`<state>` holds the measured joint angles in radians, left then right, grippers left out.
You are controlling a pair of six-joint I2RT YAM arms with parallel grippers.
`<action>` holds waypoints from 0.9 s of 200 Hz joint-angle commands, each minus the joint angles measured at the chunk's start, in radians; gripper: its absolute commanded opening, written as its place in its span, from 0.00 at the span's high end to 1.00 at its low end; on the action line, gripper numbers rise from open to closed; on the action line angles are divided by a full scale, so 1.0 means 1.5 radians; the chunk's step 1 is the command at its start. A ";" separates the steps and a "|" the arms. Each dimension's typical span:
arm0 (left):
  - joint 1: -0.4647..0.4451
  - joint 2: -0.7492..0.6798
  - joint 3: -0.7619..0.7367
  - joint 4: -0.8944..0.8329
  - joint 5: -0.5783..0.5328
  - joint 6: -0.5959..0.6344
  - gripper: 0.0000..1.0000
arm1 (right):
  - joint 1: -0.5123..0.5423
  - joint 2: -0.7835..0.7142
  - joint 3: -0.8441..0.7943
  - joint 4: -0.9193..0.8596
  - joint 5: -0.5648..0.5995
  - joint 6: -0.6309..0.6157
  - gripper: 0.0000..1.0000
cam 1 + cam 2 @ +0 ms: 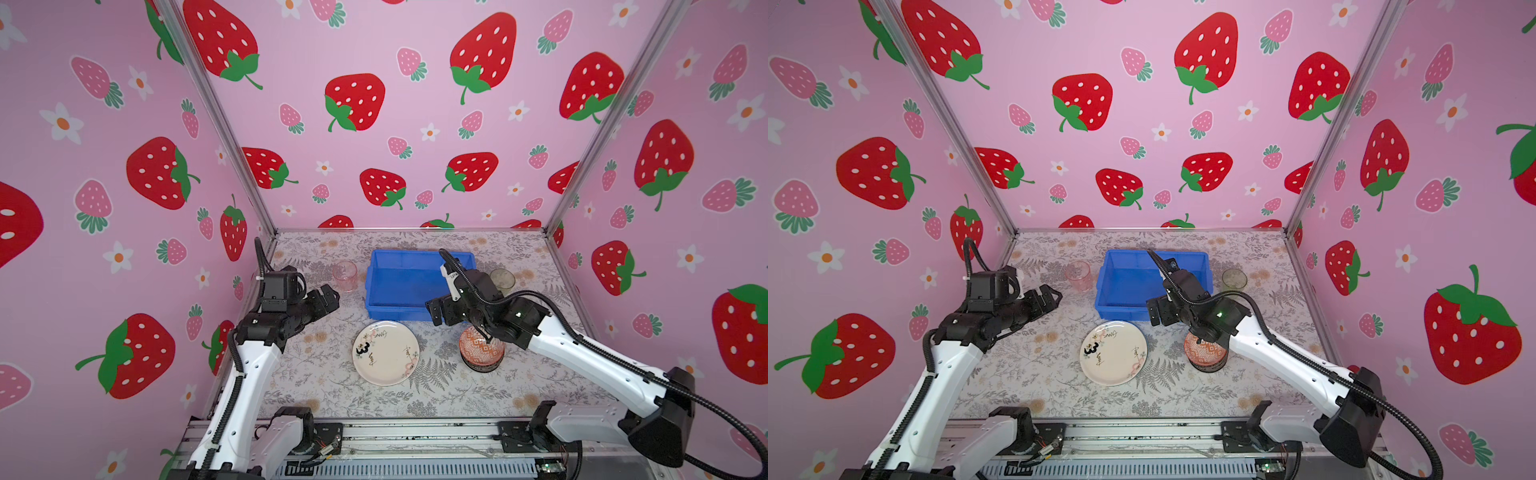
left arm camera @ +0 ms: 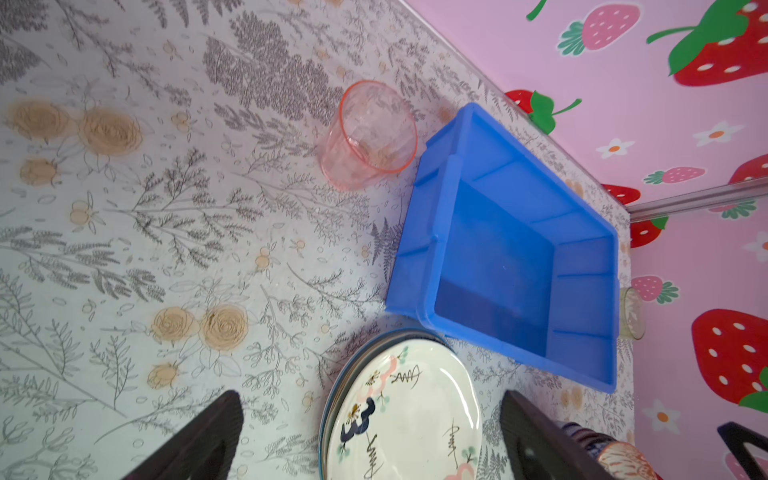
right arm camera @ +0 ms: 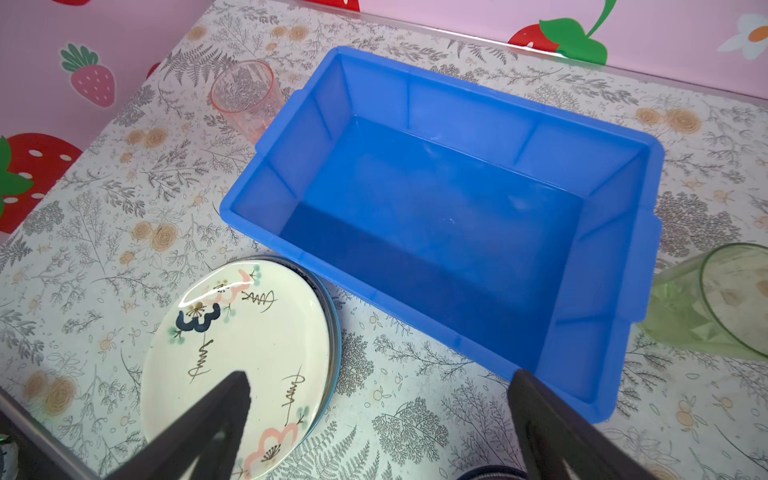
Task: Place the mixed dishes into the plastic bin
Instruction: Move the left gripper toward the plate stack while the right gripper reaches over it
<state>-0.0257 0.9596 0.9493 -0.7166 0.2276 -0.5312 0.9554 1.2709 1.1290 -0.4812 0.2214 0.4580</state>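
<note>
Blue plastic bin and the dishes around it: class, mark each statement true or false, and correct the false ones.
1. The blue plastic bin holds no dishes. True.
2. The pink tumbler lies on its side. False: it stands upright, beside the bin.
3. The white plate with black marks tops a stack of plates. True: the wrist views show other rims beneath it.
4. The right gripper is shut on the orange-red bowl. False: its jaws are open and hold nothing; the bowl sits below the arm.
5. In both top views the green tumbler stands to the right of the bin. True.
</note>
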 commanded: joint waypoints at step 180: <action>-0.027 -0.072 -0.171 -0.084 0.054 -0.124 0.01 | 0.051 0.067 -0.153 0.181 -0.143 0.158 0.00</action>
<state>-0.0528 0.8459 0.7113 -0.8513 0.2718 -0.6830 1.0260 1.3399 0.9012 -0.2234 0.0639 0.6361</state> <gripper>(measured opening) 0.990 0.993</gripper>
